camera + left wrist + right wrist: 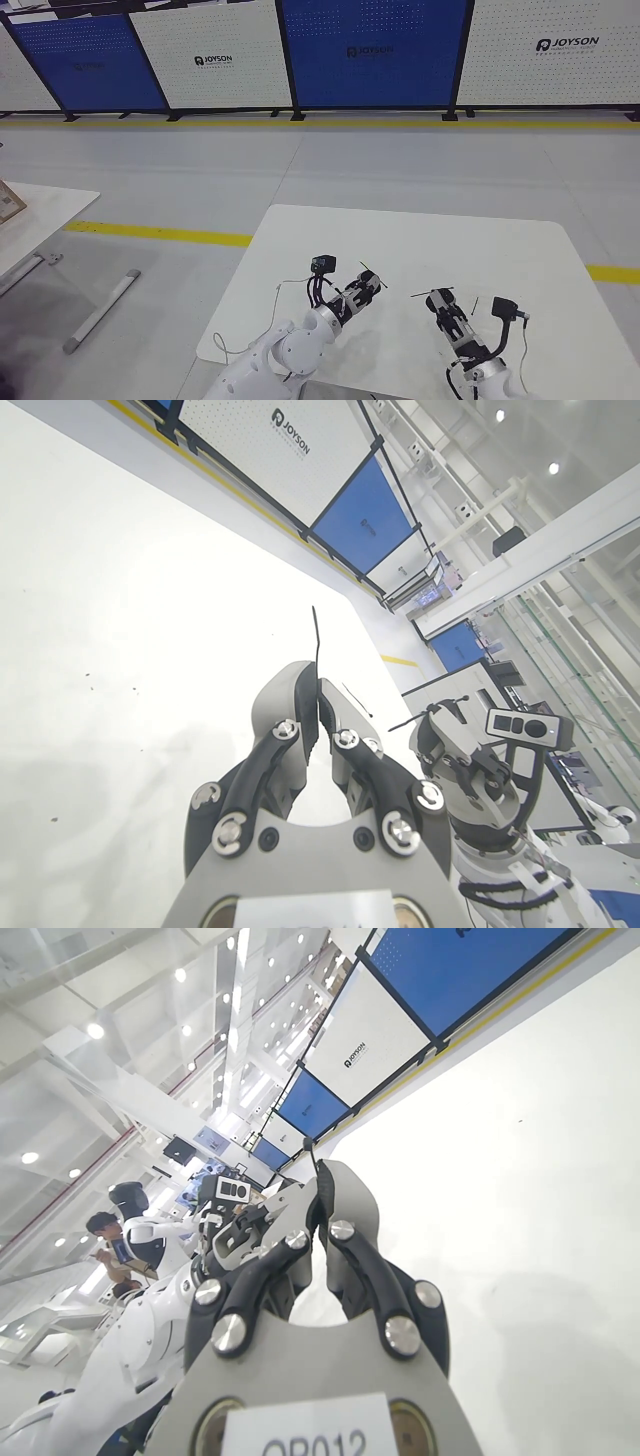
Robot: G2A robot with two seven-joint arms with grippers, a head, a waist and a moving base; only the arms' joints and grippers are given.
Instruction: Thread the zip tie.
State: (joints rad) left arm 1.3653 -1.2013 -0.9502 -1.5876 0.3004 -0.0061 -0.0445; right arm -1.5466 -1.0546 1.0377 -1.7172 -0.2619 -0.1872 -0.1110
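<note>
Both arms hover over the near part of the white table [430, 235]. My left gripper [318, 680] [370, 283] is shut on a thin black zip tie [316, 635]; its strip sticks out on both sides of the fingertips. To its right, my right gripper [320, 1173] [438, 296] [434, 712] is shut on a second black zip tie [311, 1153], whose square head [307, 1144] points outward. From the left wrist view that tie [407, 721] lies crosswise in the right gripper. The two grippers are apart and the ties do not touch. A short black strip [357, 700] lies on the table just to the right of my right gripper.
The table's far edge [410, 210] and right edge [600, 300] border grey floor with a yellow line [160, 234]. Another white table [45, 210] stands at the far left. Blue and white panels [370, 50] line the back.
</note>
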